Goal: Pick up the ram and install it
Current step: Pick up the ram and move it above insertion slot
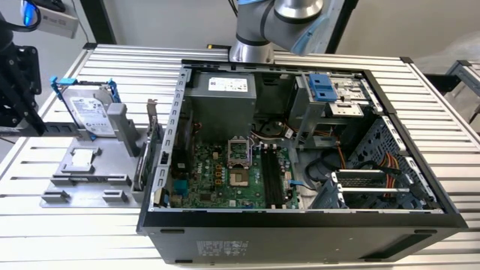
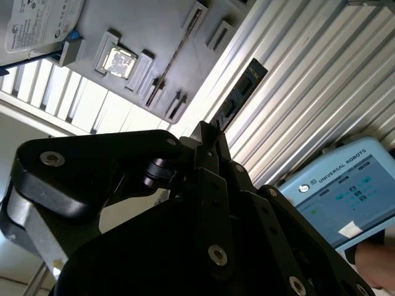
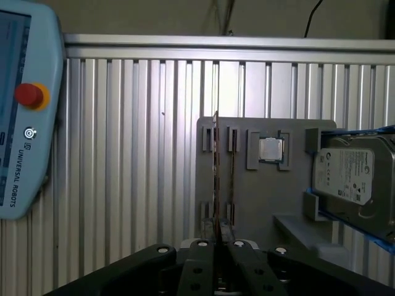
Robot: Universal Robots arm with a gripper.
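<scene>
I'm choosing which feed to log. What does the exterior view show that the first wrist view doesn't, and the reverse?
Exterior view: the open case with its motherboard. First wrist view: the pendant, plus a close look at the gripper shut on the ram, seen edge-on. Both: the hard drive and the gray holder.
</scene>
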